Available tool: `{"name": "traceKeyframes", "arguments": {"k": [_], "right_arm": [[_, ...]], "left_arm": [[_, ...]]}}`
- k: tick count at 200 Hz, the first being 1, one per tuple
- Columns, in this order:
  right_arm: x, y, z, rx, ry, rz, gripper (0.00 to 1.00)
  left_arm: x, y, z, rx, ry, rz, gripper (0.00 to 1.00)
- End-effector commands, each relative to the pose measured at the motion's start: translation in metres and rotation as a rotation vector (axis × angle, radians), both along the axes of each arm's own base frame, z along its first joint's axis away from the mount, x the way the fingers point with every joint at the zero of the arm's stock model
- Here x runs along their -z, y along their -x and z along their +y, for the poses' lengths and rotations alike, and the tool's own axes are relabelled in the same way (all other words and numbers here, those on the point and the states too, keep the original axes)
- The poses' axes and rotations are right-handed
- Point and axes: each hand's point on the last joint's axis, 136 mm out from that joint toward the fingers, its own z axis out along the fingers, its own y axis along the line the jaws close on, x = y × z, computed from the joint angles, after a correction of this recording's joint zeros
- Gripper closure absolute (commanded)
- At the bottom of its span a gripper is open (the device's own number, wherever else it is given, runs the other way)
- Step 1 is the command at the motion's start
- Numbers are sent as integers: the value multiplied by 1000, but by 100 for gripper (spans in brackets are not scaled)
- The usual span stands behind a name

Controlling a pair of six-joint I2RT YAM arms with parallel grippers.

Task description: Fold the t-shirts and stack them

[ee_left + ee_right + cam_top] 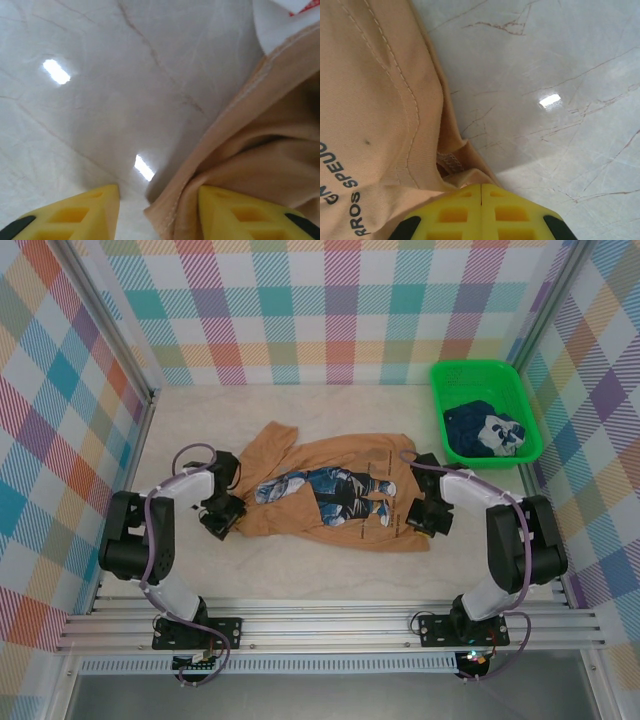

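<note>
Marble-look table | tan t-shirt spread mid-table, navy t-shirt in far-right basket | left gripper jaws apart at left edge | right gripper pinching right edge | cloth likely soft, limp, light: grab hems

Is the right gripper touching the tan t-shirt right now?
Touching. In the right wrist view, the tan t-shirt bunches up against the tips of the shut right gripper.

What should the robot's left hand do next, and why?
Probably close the left gripper on the tan shirt: its hem lies between the open fingers, and the right gripper looks pinched shut on the opposite edge.
</note>
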Motion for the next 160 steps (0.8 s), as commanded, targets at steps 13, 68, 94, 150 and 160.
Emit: {"name": "traceKeyframes", "arguments": {"k": [13, 68, 94, 150, 160], "right_arm": [[-1, -7, 0, 0, -4, -11, 100], [-19, -59, -18, 62, -36, -126, 100], [-44, -90, -26, 55, -8, -192, 100], [-47, -46, -20, 86, -50, -199, 100], [-34, -25, -16, 89, -71, -148, 100]], "left_arm": [[16, -25, 5, 1, -21, -88, 75], [-54, -97, 62, 78, -146, -330, 100], [-99, -120, 63, 197, -130, -422, 100], [-87, -44, 64, 249, -146, -345, 100], [-71, -29, 65, 263, -146, -301, 100]]}}
